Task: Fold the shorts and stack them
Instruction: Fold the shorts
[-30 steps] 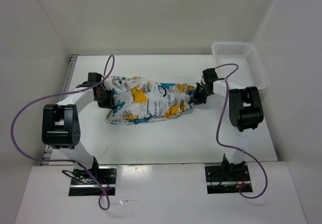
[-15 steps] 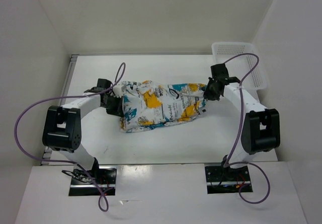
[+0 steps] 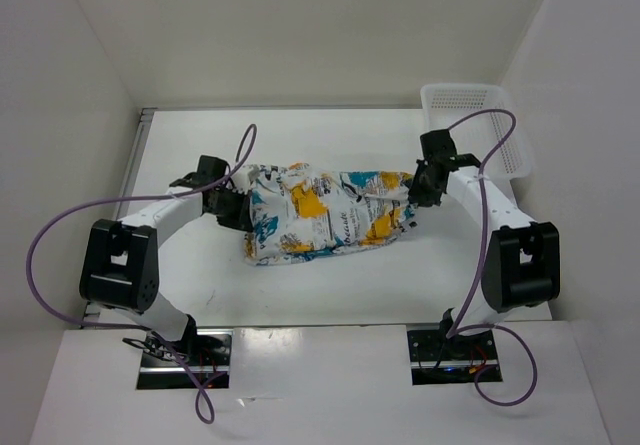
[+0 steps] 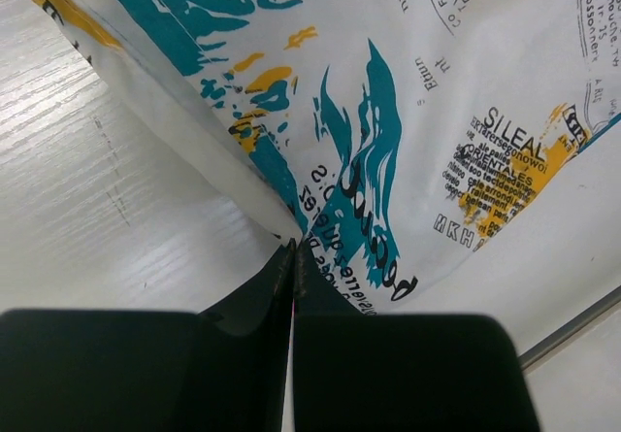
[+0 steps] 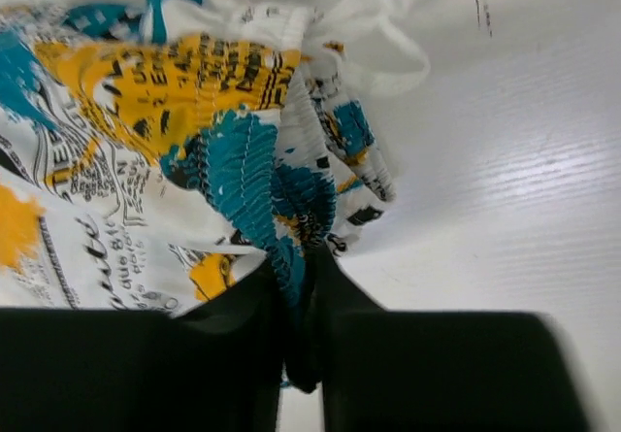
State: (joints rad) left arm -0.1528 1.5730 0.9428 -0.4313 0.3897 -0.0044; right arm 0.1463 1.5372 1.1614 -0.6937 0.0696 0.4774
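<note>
The shorts (image 3: 325, 213) lie long-ways between both pincers, low over the worktop (image 3: 330, 285). The left pincer (image 3: 238, 208) pinches one end tight. The right pincer (image 3: 415, 193) nips the gathered waistband opposite.

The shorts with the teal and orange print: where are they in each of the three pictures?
Top external: the shorts lie mid-table, stretched between the left gripper and the right gripper.
Left wrist: they fill the top and right, with an edge pinched at the fingertips.
Right wrist: they fill the left and top, with the gathered waistband between the fingers.
Shared landmark: the white table beneath them.
</note>
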